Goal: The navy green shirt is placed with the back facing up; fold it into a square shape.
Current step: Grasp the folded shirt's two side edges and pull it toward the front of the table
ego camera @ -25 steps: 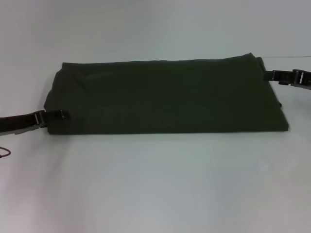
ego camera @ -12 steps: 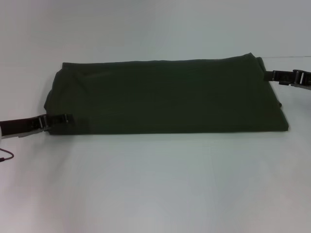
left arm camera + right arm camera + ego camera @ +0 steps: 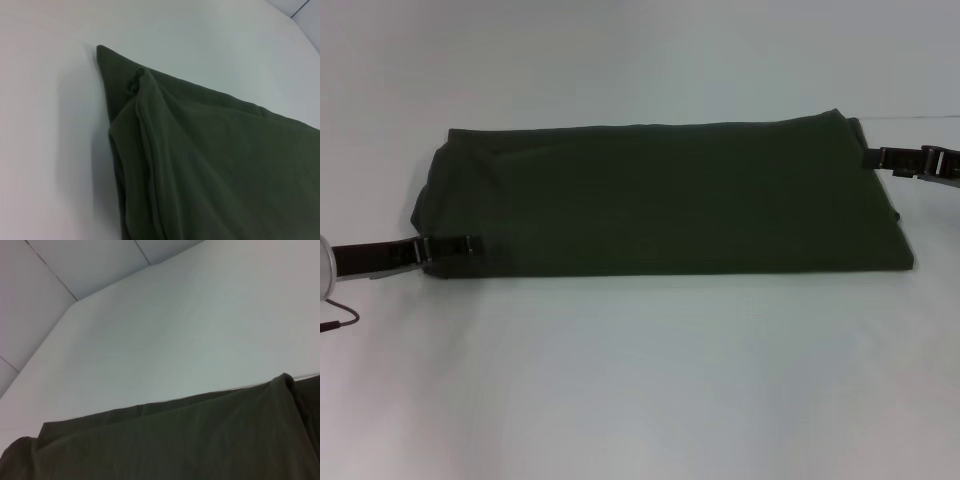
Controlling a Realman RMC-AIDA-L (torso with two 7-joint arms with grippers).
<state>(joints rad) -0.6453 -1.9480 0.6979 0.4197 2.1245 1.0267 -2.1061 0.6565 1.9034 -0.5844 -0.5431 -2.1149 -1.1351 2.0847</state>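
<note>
Two grippers at the ends of a folded shirt.

The left gripper [image 3: 460, 245] sits at the near left corner of the navy green shirt [image 3: 660, 200], and the right gripper [image 3: 876, 157] sits at its far right corner. I cannot tell how either one's fingers stand. The head view shows both arms; the wrist views show cloth and table. The left wrist view shows stacked layers and a bunched corner [image 3: 136, 82]. The shirt is a long, plain, dark band lying flat across the middle of the white table [image 3: 650, 380]. The right wrist view shows a pale wall [image 3: 75, 270] behind.
</note>
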